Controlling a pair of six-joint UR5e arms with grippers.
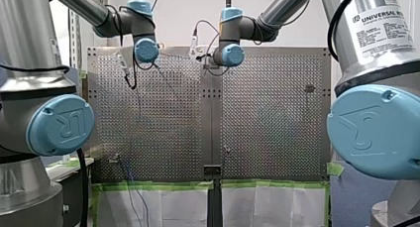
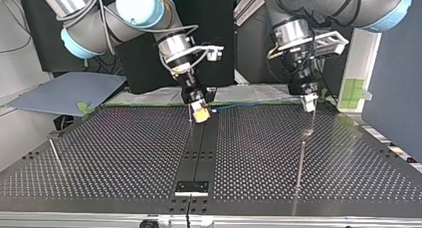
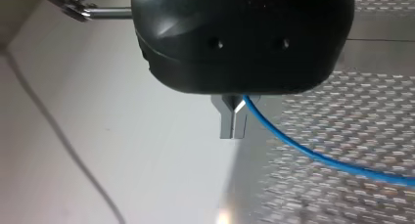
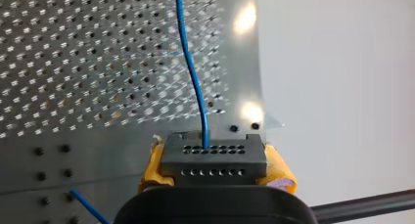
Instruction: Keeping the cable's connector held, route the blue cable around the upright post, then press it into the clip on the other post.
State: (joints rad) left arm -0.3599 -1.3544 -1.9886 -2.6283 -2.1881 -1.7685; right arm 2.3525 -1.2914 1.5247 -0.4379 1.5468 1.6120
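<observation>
In the right wrist view my right gripper [image 4: 215, 166] is shut on a dark grey connector [image 4: 214, 155], with a yellow pad [image 4: 152, 169] on each side. The blue cable [image 4: 192, 82] leaves the connector and runs ahead over the perforated plate. In the left wrist view my left gripper [image 3: 233, 130] has its metal fingers shut on the blue cable [image 3: 313, 153], which trails off to one side. In the top view my right gripper [image 2: 200, 113] and my left gripper [image 2: 309, 103] hang at the table's far edge, with the cable [image 2: 254, 104] stretched between them. A thin upright post [image 2: 301, 161] stands in front of my left gripper.
Another thin post [image 2: 55, 156] stands at the top view's left. A black bracket [image 2: 191, 187] sits on the centre seam near the front edge. A green-taped white panel [image 2: 356, 68] stands at the right, and a grey sheet [image 2: 69, 91] lies at the back left.
</observation>
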